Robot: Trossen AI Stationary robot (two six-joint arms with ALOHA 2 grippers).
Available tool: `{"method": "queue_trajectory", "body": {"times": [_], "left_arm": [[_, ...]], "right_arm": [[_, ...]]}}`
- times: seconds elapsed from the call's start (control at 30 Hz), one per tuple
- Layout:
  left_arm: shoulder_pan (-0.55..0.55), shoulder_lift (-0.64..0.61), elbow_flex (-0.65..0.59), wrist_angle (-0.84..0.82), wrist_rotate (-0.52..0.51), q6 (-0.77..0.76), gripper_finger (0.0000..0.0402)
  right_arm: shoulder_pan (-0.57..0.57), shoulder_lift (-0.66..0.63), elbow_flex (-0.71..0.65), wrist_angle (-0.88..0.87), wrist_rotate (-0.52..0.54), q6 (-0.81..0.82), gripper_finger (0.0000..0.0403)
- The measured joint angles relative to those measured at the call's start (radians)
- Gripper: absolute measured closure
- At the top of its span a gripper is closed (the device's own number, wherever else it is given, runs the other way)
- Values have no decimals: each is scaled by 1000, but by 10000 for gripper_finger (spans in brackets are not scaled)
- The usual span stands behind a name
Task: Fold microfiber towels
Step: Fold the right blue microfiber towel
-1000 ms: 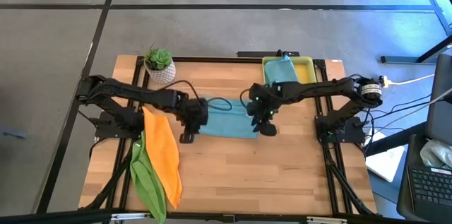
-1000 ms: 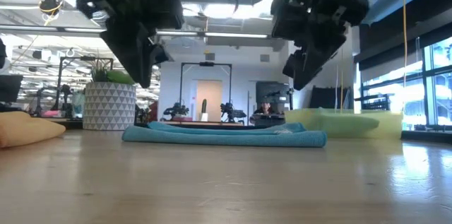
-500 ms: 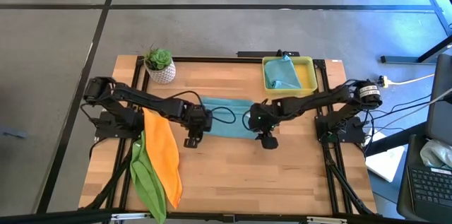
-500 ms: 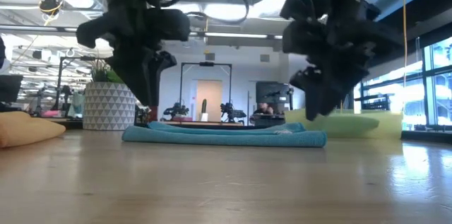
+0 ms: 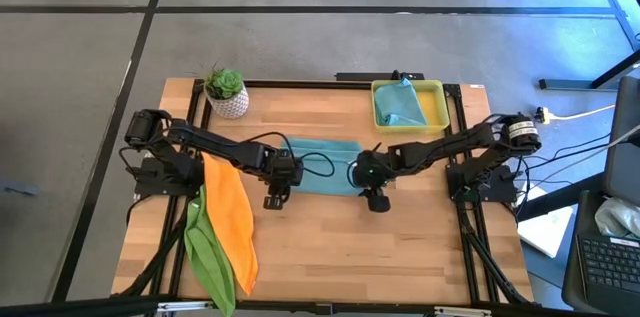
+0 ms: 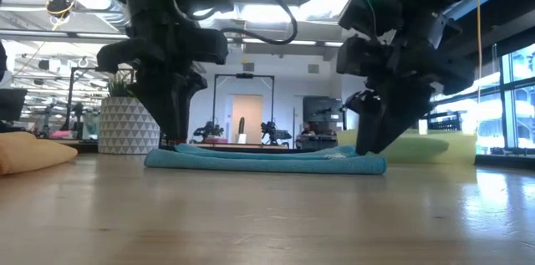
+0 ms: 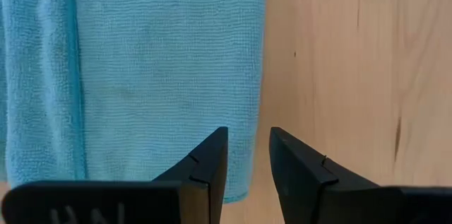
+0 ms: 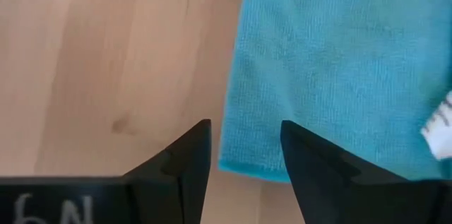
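Holding one teal towel (image 5: 400, 104), the yellow tray (image 5: 433, 105) sits rear-right.

Front half of the tabletop (image 5: 400, 257) is bare wood toward the right, so plenty of room to move there. The orange towel (image 5: 232, 219) and lime green towel (image 5: 207, 252) take up the front-left part, while the plant pot (image 5: 226, 93) blocks the back-left corner and the yellow tray (image 5: 432, 105) the back-right. Both arms hang low over the folded teal towel (image 5: 320, 165) mid-table, so that stretch is crowded.
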Motion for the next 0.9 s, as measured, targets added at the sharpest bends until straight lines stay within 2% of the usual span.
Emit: {"method": "queue_trajectory", "body": {"times": [0.33,0.6,0.77,0.9], "left_arm": [[4,48,1,6,54,-1,304],[13,135,0,4,132,-39,305],[16,142,0,12,139,-80,305],[27,146,-1,16,209,-81,325]], "right_arm": [[37,108,5,52,-15,47,230],[54,124,3,79,-10,102,237],[64,129,2,98,-12,132,274],[70,130,2,96,-17,134,332]]}}
